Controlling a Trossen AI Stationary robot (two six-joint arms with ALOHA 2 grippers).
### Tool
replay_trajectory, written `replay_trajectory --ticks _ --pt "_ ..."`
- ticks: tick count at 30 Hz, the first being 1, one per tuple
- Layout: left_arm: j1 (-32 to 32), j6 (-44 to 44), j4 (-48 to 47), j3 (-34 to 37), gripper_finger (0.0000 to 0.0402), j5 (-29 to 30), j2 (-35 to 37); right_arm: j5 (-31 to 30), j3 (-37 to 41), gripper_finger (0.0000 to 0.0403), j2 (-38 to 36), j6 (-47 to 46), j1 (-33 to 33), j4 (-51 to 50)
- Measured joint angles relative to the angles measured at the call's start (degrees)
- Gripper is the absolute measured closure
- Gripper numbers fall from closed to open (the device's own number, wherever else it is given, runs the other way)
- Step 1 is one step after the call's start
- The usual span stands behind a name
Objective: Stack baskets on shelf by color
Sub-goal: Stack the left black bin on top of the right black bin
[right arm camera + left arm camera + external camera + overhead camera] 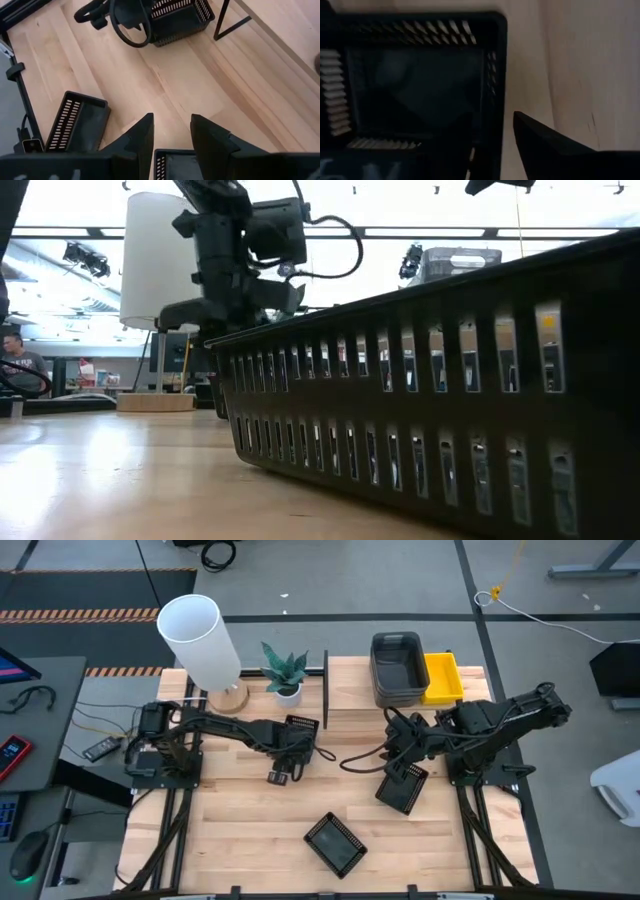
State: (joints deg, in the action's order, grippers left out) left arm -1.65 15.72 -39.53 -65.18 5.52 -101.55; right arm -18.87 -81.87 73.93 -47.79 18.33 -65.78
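Observation:
My left gripper (292, 745) is at mid-table, shut on a black mesh basket (302, 728). My right gripper (405, 755) is in front of the shelf, part open above a second black mesh basket (403, 787). A third black mesh basket (335, 843) lies flat on the table near its near edge and fills the low view (450, 400). The light-wood shelf (355, 690) stands at the far side. On it sit stacked smoky grey baskets (397, 665) with yellow baskets (442, 678) to their right. My left gripper has one side wall of the basket (495, 100) between its fingers; one finger (545, 145) is outside the wall, the other inside the hollow. It comes from above. In the low view no basket is seen lifted clear of the table. My right gripper has nothing between its two fingers (142, 137), with the fingertips reaching past the basket over bare wood. It comes slanting down from the table's right side. The basket rests on the table.
A white cylindrical lamp (200, 635) and a small potted plant (288, 675) stand at the far left of the table. Black uprights (227, 22) carry the shelf. Cables loop between the two arms (350, 760). A person (15, 360) sits in the room beyond.

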Motion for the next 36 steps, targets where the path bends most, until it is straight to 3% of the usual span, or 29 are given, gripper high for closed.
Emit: replay_trajectory --ticks 4,10,18,26,33,36 --pt "0.06 -1.94 -0.17 0.01 0.029 0.02 -1.01 0.0 0.0 0.0269 0.0 -0.04 0.04 0.04" --pt "0.59 -4.74 -0.83 -0.6 0.0387 -0.46 -0.79 0.02 0.96 0.0269 0.01 -0.09 0.06 -0.93" --pt "3.43 -8.24 -10.11 -9.55 0.039 -3.98 -0.41 3.96 10.29 0.0269 0.01 -2.85 0.09 -1.2" --pt "8.64 -9.14 -15.6 -18.26 0.0389 -3.85 3.74 20.45 22.08 0.0269 0.04 -12.34 0.55 -1.15" --pt "10.66 -11.13 -17.81 -20.93 0.0388 -3.83 8.4 16.71 27.66 0.0269 0.02 -18.54 1.31 -3.41" --pt "10.67 -13.48 -19.26 -20.94 0.0388 -3.8 10.54 20.27 30.58 0.0269 0.02 -18.6 1.37 -1.24"
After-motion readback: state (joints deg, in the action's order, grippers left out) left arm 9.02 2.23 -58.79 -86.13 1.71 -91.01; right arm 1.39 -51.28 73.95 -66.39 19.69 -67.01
